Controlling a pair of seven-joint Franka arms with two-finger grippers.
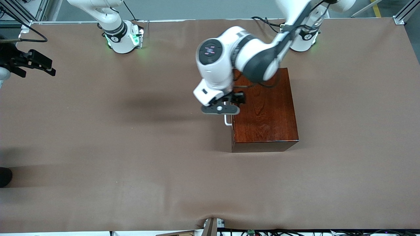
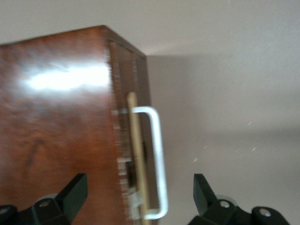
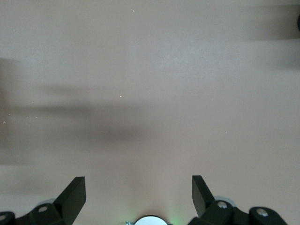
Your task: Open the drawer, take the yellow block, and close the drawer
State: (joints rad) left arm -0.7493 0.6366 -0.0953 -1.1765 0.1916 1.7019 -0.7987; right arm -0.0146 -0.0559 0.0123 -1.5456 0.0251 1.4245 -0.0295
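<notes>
The drawer (image 2: 133,140) sat in the end face of the dark wooden box (image 1: 267,111) that looks toward the right arm's end of the table, and it looked shut or barely cracked, a thin pale strip showing beside its white handle (image 2: 157,161). The yellow block was nowhere to be seen, presumably inside. The left gripper (image 1: 229,106) hung over the box's edge just above the handle, its fingers (image 2: 75,192) spread apart and empty, one over the box top and one over the bare table. To do the opening well, I judged it should come down until the fingers straddle the handle's bar, clench squarely on it, then pull straight toward the right arm's end, level with the table (image 1: 98,147), so the drawer neither jams nor drags the box along. Nothing lay in the drawer's path. The right gripper (image 3: 139,194) waited with its fingers released, held over the table's edge at its own end, well apart from the box.
</notes>
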